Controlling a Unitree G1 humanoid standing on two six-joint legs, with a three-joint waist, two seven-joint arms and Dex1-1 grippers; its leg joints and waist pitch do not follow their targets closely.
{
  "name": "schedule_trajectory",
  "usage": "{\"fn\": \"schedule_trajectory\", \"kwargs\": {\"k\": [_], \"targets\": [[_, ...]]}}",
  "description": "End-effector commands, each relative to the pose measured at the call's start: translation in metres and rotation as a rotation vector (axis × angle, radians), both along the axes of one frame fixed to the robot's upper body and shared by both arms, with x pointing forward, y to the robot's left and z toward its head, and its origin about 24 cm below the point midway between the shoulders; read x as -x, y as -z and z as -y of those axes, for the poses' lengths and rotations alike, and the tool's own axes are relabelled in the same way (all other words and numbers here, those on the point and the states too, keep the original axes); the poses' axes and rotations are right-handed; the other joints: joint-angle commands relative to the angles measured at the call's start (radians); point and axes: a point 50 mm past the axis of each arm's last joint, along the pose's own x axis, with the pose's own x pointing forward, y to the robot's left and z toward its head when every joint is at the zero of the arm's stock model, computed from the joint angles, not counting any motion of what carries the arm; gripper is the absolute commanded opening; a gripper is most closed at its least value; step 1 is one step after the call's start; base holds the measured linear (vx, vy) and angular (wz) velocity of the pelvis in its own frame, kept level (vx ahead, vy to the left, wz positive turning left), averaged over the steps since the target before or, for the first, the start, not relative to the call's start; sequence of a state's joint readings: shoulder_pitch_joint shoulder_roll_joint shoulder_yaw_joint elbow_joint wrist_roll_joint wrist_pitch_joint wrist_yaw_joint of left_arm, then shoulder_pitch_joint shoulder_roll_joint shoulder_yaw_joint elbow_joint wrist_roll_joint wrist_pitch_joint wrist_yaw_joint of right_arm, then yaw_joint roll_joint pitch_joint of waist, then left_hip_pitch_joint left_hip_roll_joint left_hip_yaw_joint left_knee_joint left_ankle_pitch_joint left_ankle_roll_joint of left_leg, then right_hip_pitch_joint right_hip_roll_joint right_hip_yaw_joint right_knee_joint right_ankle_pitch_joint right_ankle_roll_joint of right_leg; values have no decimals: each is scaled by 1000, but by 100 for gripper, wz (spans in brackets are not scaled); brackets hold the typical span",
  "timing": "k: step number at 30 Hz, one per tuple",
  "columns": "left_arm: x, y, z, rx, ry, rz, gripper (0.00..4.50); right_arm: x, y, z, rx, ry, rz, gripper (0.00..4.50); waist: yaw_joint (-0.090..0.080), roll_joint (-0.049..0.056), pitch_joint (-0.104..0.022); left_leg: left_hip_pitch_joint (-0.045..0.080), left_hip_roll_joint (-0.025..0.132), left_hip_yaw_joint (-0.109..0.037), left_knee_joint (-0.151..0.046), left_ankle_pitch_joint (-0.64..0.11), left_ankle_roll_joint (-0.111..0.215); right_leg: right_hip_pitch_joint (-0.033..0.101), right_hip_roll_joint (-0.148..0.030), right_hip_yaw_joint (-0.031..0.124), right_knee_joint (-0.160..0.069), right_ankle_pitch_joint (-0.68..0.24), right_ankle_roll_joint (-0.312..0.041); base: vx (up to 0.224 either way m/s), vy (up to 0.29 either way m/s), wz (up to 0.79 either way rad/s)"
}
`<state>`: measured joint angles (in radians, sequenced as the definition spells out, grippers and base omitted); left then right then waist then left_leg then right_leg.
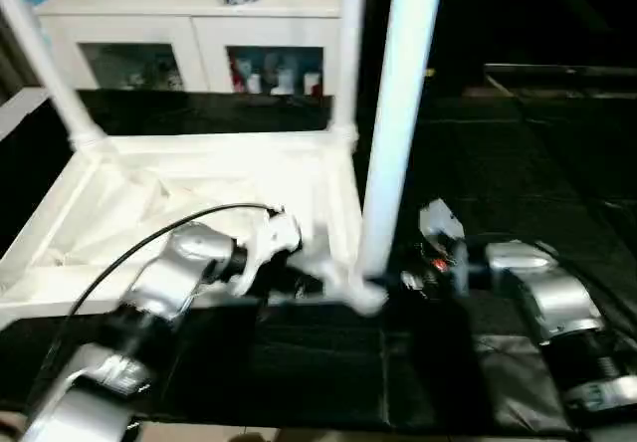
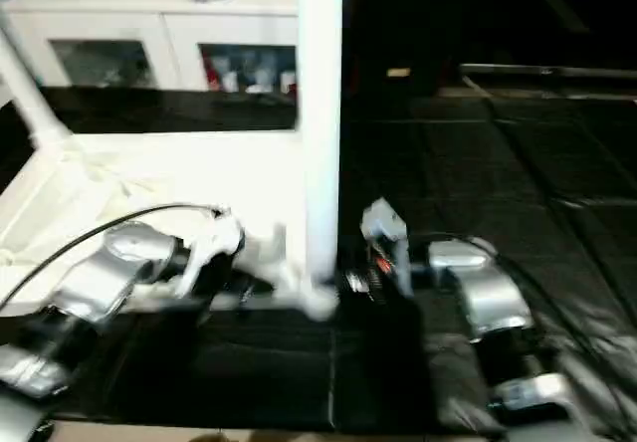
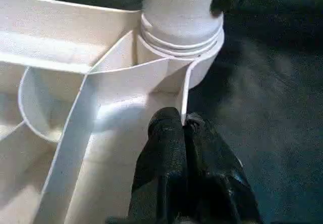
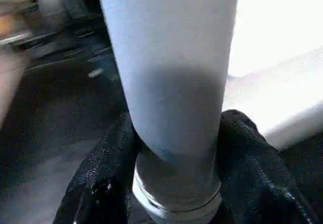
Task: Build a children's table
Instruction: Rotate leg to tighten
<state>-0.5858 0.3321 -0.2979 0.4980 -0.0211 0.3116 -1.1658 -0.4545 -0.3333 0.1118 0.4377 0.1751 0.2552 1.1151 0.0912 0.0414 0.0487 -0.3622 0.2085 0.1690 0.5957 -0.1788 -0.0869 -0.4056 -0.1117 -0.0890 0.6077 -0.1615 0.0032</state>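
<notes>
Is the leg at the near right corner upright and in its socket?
Upright, in the socket: the leg rises straight from the corner socket of the table top, its ringed base in the round collar.

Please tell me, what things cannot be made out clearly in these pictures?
- Top of the near leg: cut off by the upper edge, head views.
- How deep this leg sits in its corner socket: hidden by the socket wall, left wrist view.
- Items behind the cabinet glass doors: blurred, head views.
- Right gripper finger pads: hidden behind the leg, right wrist view.
</notes>
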Motion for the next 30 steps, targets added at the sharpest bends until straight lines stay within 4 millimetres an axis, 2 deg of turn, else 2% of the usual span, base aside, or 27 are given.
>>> {"fn": "schedule_trajectory", "kwargs": {"k": [1,2,3,4,5,6,7,9,12,14,15,16,19,20,23,24,26,29,30], "targets": [[-8,-11,25,72,-44,47,0,5,9,-31,-10,-50,-31,198,-3,-9,-59,12,3,0,-76,-338,-5,43,-29,27,-102,-509,-139,0,0,0],[-16,-11,34,86,-144,51,0,-4,11,-44,8,68,-20,197,-12,-7,-57,7,1,-3,-77,-351,-2,46,-28,24,-105,-538,-122,0,0,0],[-23,-12,42,98,-217,57,0,-14,11,-55,-3,196,-26,195,-26,-6,-51,2,-3,-4,-78,-364,-11,43,-25,18,-109,-583,-102,0,0,0],[-24,-12,43,100,-230,58,0,-16,11,-57,-6,222,-30,195,-38,-5,-53,9,-9,-9,-71,-389,-22,40,-29,7,-123,-648,-76,0,0,0],[-26,-12,46,103,-259,62,0,-20,10,-62,-19,275,-40,195,-44,-9,-57,11,-10,-12,-70,-389,-20,44,-32,4,-127,-648,-70,0,0,0],[-28,-13,49,102,-277,67,0,-23,8,-66,-22,301,-38,194,-52,-5,-60,0,-8,-15,-76,-374,-7,53,-30,3,-123,-602,-74,0,0,0],[-29,-13,52,100,-292,72,0,-25,7,-70,-20,320,-30,194,-55,-5,-61,-4,-7,-17,-79,-366,-2,56,-30,3,-122,-577,-77,0,0,0],[-33,-16,56,108,-328,82,0,-27,5,-79,-15,336,-20,194,-63,-4,-64,-8,-5,-17,-80,-346,15,56,-28,5,-120,-506,-102,0,0,0],[-34,-21,63,136,-313,108,0,-24,1,-93,-11,278,32,194,-57,-5,-68,-5,-1,-11,-80,-309,34,54,-26,14,-110,-397,-154,0,0,0],[-34,-21,63,137,-308,107,0,-23,2,-94,-17,274,28,194,-53,-4,-70,-4,2,-8,-80,-282,42,55,-26,19,-101,-333,-184,0,0,0],[-33,-19,62,124,-300,111,0,-23,1,-95,-42,294,13,250,-52,-2,-70,-4,3,-6,-79,-271,48,55,-26,21,-98,-304,-199,0,0,0],[-33,-19,62,119,-298,112,0,-24,1,-95,-49,301,10,263,-51,-2,-70,-4,4,-5,-79,-268,50,56,-26,22,-96,-294,-205,53,-6,2],[-31,-16,56,113,-290,104,0,-23,2,-89,-59,315,0,286,-48,0,-73,-5,3,-3,-78,-232,57,60,-28,23,-91,-248,-220,0,0,0],[-31,-15,54,111,-283,103,0,-23,3,-86,-61,314,-2,299,-48,-3,-73,-6,3,-3,-77,-219,60,62,-28,24,-89,-235,-223,0,0,0],[-29,-14,48,102,-252,106,0,-21,3,-77,-73,300,-3,313,-46,-2,-73,-6,5,-3,-78,-211,64,63,-29,25,-88,-229,-226,0,0,0],[-27,-14,44,98,-216,110,0,-20,3,-69,-83,276,0,342,-47,-2,-72,-5,5,-2,-78,-217,63,62,-28,24,-88,-231,-227,0,0,0],[-25,-13,40,89,-185,108,0,-18,2,-60,-87,250,2,351,-44,-7,-72,-6,7,-2,-79,-219,71,65,-30,26,-88,-232,-227,0,0,0],[-18,-12,30,69,-76,111,0,-13,-2,-37,-84,156,22,365,-39,-7,-71,-4,10,0,-78,-229,79,62,-29,27,-88,-233,-230,0,0,0],[-17,-12,28,62,-51,110,0,-12,-3,-32,-78,132,26,374,-35,-4,-71,-3,11,-1,-79,-232,78,63,-29,27,-88,-241,-231,0,0,0]]}}
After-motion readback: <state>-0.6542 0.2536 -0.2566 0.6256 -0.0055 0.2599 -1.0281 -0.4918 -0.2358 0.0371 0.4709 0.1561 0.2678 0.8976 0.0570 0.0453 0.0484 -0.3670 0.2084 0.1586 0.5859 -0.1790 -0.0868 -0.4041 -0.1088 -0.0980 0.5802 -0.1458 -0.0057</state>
